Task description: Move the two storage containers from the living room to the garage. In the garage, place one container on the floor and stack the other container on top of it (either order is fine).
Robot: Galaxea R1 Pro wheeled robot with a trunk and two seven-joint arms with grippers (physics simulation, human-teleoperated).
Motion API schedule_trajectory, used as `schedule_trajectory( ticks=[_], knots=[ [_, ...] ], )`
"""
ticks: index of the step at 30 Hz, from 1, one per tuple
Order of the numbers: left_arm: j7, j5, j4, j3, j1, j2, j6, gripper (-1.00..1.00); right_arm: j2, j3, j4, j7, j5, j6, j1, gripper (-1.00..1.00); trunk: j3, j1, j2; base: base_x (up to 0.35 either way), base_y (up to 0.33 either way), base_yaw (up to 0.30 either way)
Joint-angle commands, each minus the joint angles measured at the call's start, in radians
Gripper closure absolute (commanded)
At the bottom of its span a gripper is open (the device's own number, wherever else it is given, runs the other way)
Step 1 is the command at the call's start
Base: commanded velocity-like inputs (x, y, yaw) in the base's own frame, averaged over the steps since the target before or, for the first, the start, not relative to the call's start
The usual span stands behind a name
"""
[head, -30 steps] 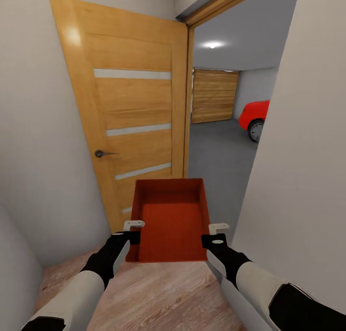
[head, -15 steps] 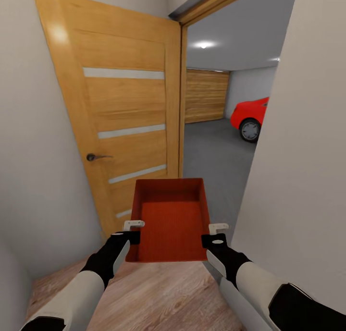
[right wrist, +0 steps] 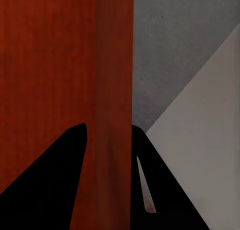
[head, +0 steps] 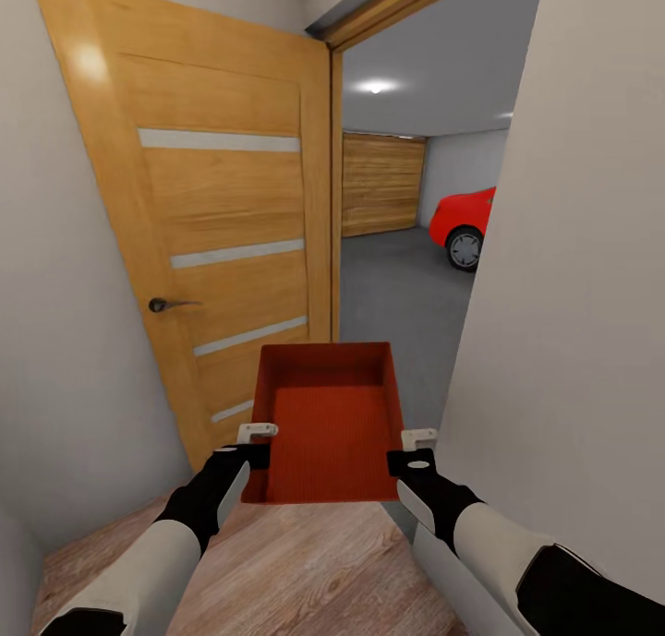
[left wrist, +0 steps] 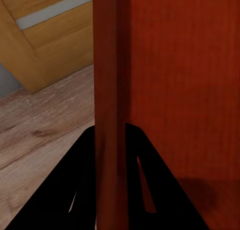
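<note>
I carry one orange-red storage container (head: 325, 424) level in front of me, open top up and empty. My left gripper (head: 257, 442) is shut on its left wall, and the left wrist view shows that wall (left wrist: 107, 110) pinched between the dark fingers. At the opposite side my right gripper (head: 417, 450) is shut on the right wall (right wrist: 112, 110). Ahead, through an open doorway, lies the garage with its dark grey floor (head: 392, 285). Under me is light wood-plank flooring (head: 277, 571).
A wooden door (head: 217, 221) stands open at the left, swung toward me, with a dark handle (head: 164, 305). A pale wall (head: 573, 294) closes in on the right. In the garage a red car (head: 465, 221) is parked at the right before a wooden-plank door (head: 380, 184).
The whole view has shifted: door and doorway slid left and more of the garage and car shows, so the camera has moved. The container and both grippers hold the same pose.
</note>
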Motion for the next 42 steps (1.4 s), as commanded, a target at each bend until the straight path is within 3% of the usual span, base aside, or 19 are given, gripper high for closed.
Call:
schedule_trajectory(
  ticks=[1,16,27,42],
  knots=[
    [0.011,0.014,0.001,-0.004,0.000,-0.001,0.005,1.00,0.000,-0.024,-0.012,-0.076,0.029,0.007,-0.002,1.00,-0.002,0.001,-0.002,0.000,0.000,0.000],
    [0.011,0.014,0.002,-0.004,0.000,-0.001,0.006,1.00,0.000,-0.024,-0.012,-0.076,0.029,0.007,-0.002,1.00,-0.002,0.001,-0.002,0.004,0.004,0.000],
    [0.011,0.015,0.003,-0.004,0.000,-0.001,0.006,1.00,0.000,-0.024,-0.012,-0.078,0.029,0.007,-0.002,1.00,-0.002,0.001,-0.002,0.170,0.199,-0.003],
    [0.011,0.013,0.001,-0.004,0.000,-0.001,0.005,1.00,0.001,-0.024,-0.012,-0.078,0.029,0.008,-0.002,1.00,-0.002,0.001,-0.002,0.102,0.091,-0.220]
  ],
)
